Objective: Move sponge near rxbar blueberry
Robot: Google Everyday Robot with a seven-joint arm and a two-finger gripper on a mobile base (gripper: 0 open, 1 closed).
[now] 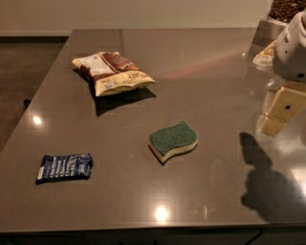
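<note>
The sponge (pixel 173 140), dark green top over pale yellow foam with wavy edges, lies flat near the middle of the grey table (pixel 201 76). The rxbar blueberry (pixel 64 167), a small dark blue wrapper with white lettering, lies at the front left, well apart from the sponge. My gripper (pixel 278 114) hangs at the right edge of the view, above the table and to the right of the sponge, not touching it. It holds nothing that I can see.
A tan and brown snack bag (pixel 113 72) lies at the back left. A container of dark contents (pixel 287 9) stands at the far right corner. The table's left edge drops to a dark floor (pixel 24 72). The arm's shadow (pixel 267 186) falls at front right.
</note>
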